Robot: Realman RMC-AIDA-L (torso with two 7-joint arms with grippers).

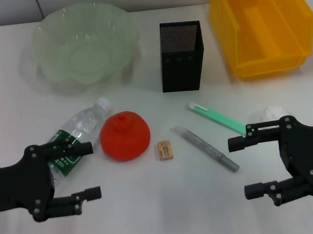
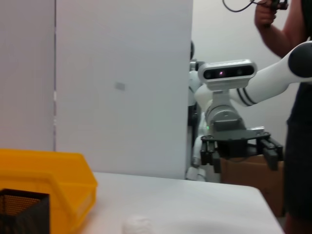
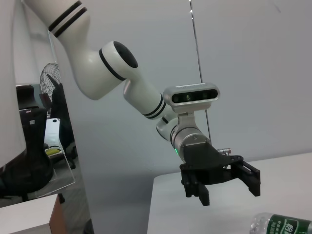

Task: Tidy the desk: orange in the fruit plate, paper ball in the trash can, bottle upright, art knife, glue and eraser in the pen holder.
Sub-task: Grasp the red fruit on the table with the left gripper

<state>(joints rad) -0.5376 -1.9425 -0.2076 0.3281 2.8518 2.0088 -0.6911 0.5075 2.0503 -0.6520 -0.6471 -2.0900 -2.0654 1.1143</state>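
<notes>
Both the left gripper (image 1: 90, 170) and right gripper (image 1: 240, 166) hover open and empty near the desk's front edge. The bottle (image 1: 75, 137) lies touching the orange (image 1: 125, 135), so a careless grasp of either could send the fruit rolling into the eraser (image 1: 166, 150).

Orange (image 1: 125, 135) hemmed: bottle (image 1: 74, 139) left (touching), eraser (image 1: 166, 150) right.

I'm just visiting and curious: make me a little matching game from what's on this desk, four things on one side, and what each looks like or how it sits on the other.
Things:
1. bottle
2. orange
3. pen holder
4. trash can

Descriptions:
A. bright yellow, at the far right
B. black mesh, standing upright
C. clear plastic, lying on its side
D. red-orange, between the bottle and the eraser

Pairs: 1-C, 2-D, 3-B, 4-A
</notes>
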